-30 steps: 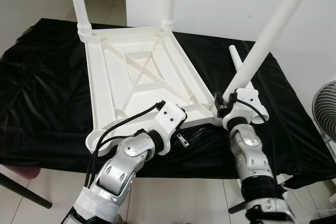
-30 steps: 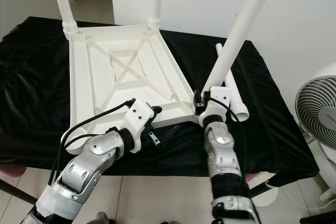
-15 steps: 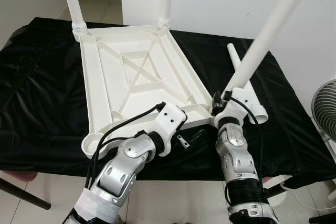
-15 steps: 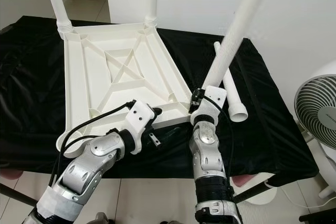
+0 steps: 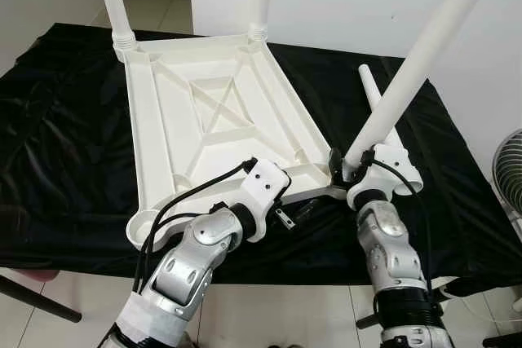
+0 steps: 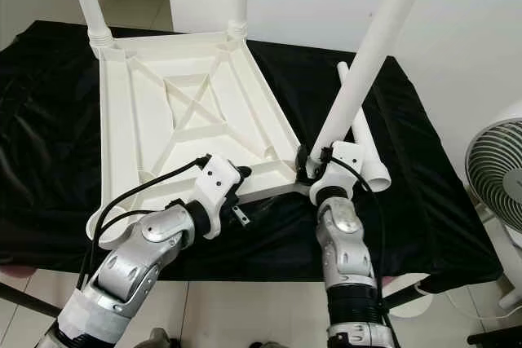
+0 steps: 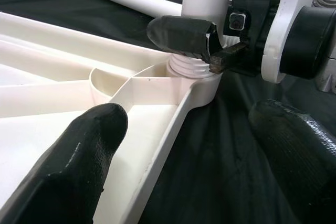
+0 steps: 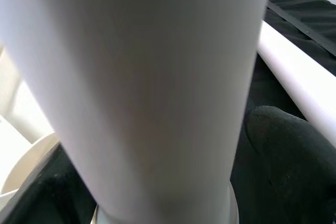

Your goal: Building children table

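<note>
right gripper (image 5: 347,170) – fingers open around leg (image 5: 408,79), centre-right | left gripper (image 5: 292,216) – fingers apart, empty, lower centre, by tabletop (image 5: 204,112) edge | spare leg (image 5: 383,124) – on cloth (image 5: 65,120)

Both arms are brushed silver segments with ribbed black joints between them. Each wrist ends in a chunky white plastic housing with small dark screw holes on top. A thick black cable loops off the left arm into its housing, and a thinner one curls round the right. The left tool (image 5: 295,213) has fat, matte black fingers (image 7: 79,156) with a fine ribbed texture.
</note>
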Available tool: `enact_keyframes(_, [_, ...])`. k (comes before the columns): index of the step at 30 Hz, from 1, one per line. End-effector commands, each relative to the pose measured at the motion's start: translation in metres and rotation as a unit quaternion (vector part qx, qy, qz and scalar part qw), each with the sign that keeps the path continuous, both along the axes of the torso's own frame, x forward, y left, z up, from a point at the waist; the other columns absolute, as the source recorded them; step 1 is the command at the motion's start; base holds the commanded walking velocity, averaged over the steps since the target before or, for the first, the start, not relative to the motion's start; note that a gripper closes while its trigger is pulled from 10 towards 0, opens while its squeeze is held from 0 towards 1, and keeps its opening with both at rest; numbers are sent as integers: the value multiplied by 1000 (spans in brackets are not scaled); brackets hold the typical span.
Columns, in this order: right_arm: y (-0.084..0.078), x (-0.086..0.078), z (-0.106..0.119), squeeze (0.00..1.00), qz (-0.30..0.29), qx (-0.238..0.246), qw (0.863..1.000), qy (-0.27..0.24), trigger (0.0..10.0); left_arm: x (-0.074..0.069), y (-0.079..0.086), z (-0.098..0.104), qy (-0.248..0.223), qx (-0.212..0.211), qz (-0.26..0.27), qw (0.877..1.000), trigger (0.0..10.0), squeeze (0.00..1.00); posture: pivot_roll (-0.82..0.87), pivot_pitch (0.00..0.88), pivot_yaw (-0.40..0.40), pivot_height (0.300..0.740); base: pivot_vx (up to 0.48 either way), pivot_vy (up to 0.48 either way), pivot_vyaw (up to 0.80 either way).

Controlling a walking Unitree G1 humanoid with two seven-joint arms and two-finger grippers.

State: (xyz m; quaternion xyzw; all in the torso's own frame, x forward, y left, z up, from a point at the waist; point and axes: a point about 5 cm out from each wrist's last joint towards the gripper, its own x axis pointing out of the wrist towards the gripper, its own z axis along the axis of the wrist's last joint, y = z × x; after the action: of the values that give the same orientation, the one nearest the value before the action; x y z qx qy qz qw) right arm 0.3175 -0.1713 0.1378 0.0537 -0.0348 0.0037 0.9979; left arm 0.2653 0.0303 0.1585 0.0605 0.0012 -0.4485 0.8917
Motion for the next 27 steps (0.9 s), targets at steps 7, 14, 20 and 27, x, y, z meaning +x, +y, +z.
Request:
enact_keyframes(7, [2,0,-1,0,145,-41,989,0,10000,-2,-2,1,-1,4,-22,1000,10000,0,100,43,-59,740,0,0,0])
enact_keyframes(14, [-3,4,2,0,253,-82,964,-1,10000,-3,0,1,-3,10,-28,1000,10000,0,111,25,-55,740,0,0,0])
enact_keyframes(20, [-13,14,10,0,287,-109,952,-6,10000,-3,0,1,-4,10,-30,999,10000,0,114,15,-54,740,0,0,0])
enact_keyframes(27, [-24,21,11,0,303,-145,942,8,0,-3,-1,1,-6,11,-31,999,10000,0,118,3,-57,740,0,0,0])
